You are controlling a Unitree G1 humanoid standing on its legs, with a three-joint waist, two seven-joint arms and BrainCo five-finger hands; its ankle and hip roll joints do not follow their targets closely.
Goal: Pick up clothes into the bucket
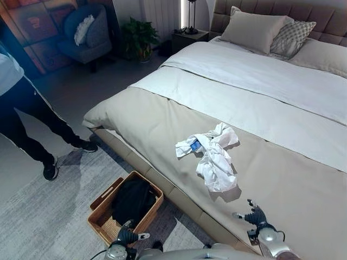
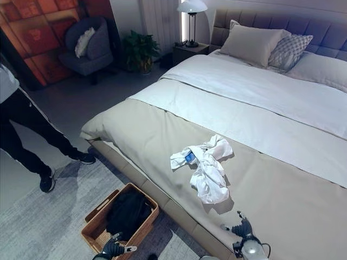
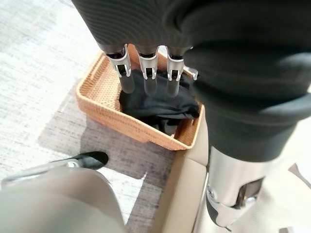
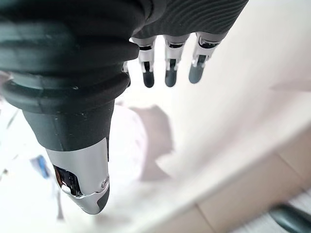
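A dark garment (image 1: 132, 199) already lies in the wicker basket (image 1: 98, 215) on the floor beside the bed (image 1: 162, 122); a white garment (image 1: 213, 158) remains on the bed. The left hand (image 3: 146, 73) hangs over the basket, the right hand (image 1: 253, 215) near the white garment; both have fingers apart and empty.

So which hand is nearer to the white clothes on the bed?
The right hand, just below the white clothes on the bed. The left hand hangs over the basket.

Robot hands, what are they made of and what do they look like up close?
Each hand, the left hand and the right hand, has silver fingers with dark tips set in a row. A dark ribbed cover wraps the back of the hand and the wrist. The thumb is a thicker silver piece sitting apart from the fingers. The arms behind are silver-grey.
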